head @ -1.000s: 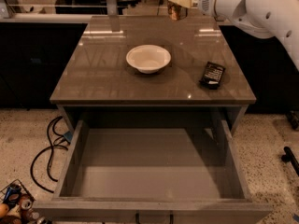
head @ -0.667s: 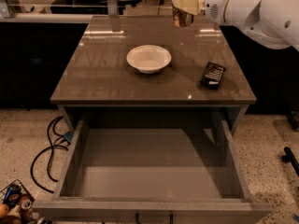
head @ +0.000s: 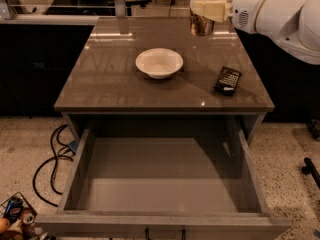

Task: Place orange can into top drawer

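The white arm (head: 280, 14) is reaching in from the top right, and its fat round wrist is pointing left. The tool (head: 204, 7) is hanging over the far right side of the counter (head: 115, 84). Its pale fingers (head: 212, 8) are squeezing the orange can (head: 200, 27) and holding it upright.

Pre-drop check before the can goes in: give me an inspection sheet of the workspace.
Surface: glossy brown tabletop, no spills seen.
Job's things: orange can held upright at the table's far right; top drawer pulled open, nothing seen inside.
Clutter: white bowl mid-table; small black object near the right edge.
Grippers: gripper shut on the orange can, at the table's far right.
Cables: black cables looped on the floor left of the drawer.
Surroundings: speckled floor; basket of items at bottom left.
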Tool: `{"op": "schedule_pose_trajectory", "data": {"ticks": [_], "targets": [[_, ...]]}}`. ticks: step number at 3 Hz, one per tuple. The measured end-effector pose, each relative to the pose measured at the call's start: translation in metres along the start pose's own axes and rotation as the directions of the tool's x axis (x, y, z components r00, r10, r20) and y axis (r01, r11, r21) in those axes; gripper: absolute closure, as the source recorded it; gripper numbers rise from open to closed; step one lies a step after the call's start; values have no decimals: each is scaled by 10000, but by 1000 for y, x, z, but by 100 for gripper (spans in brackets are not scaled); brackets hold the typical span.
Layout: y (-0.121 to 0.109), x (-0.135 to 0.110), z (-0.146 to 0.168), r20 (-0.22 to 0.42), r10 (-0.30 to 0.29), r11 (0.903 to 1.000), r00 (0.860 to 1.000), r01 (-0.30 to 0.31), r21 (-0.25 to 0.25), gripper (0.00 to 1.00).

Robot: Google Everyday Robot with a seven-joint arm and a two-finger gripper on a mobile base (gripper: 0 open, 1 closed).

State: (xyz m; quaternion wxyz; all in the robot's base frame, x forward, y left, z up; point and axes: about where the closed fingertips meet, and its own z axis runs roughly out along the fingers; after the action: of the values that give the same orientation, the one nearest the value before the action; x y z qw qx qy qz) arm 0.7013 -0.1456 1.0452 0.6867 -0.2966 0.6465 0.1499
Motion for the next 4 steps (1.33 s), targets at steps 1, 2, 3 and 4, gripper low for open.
{"op": "schedule_pose_trajectory", "data": {"ticks": [1, 2, 3, 4], "targets": [[11, -4, 0, -250, 506, 9961, 9984, -523, -713, 100], [32, -18, -17, -615, 796, 9855, 9949, -878, -1449, 100], [56, -16, -41, -626, 922, 9774, 9938, -1023, -1851, 100], [80, 13, -82, -519, 646, 9764, 9966, -738, -2031, 100]]}}
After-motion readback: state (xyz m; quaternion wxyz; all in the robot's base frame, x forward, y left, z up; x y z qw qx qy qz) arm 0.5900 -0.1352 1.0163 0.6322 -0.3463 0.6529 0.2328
